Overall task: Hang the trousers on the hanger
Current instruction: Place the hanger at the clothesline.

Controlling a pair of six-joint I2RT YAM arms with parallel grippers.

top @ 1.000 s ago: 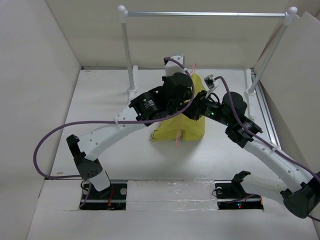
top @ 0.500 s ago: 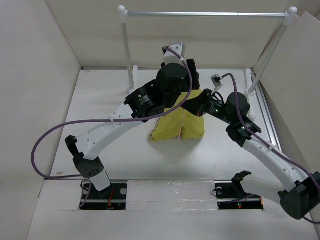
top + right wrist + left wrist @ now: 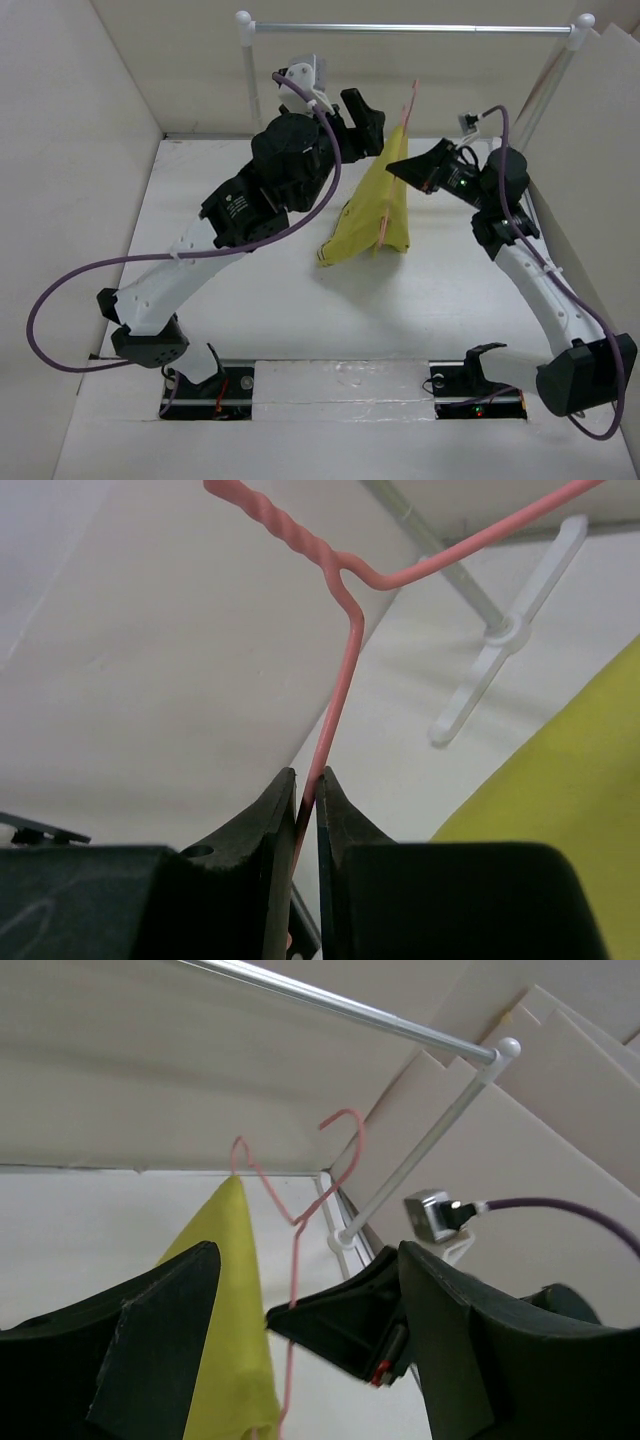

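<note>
From above, the right gripper sits right of centre in the frame, clenched on the wire of the hanger. The hanger's pink hook rises just below the silver rail of the stand. The trousers hang from the hanger as a yellow sheet that slopes down and left, and their lower end hangs above the table. The left gripper is at upper centre, just left of the cloth's peak. Its fingers are spread, with nothing between them.

In the left wrist view, two dark fingers fill the lower corners, set wide apart and released. Between and beyond them, the trousers drop from the hanger at lower centre. The right gripper shows as a black wedge pinching the wire. The rail crosses the top of the frame.

In the right wrist view, the right gripper sits at bottom centre with its fingers pressed together on the hanger. The wire runs up from there to a twisted neck at the top. The trousers fill the lower right corner. A white foot of the stand lies at upper right.
</note>
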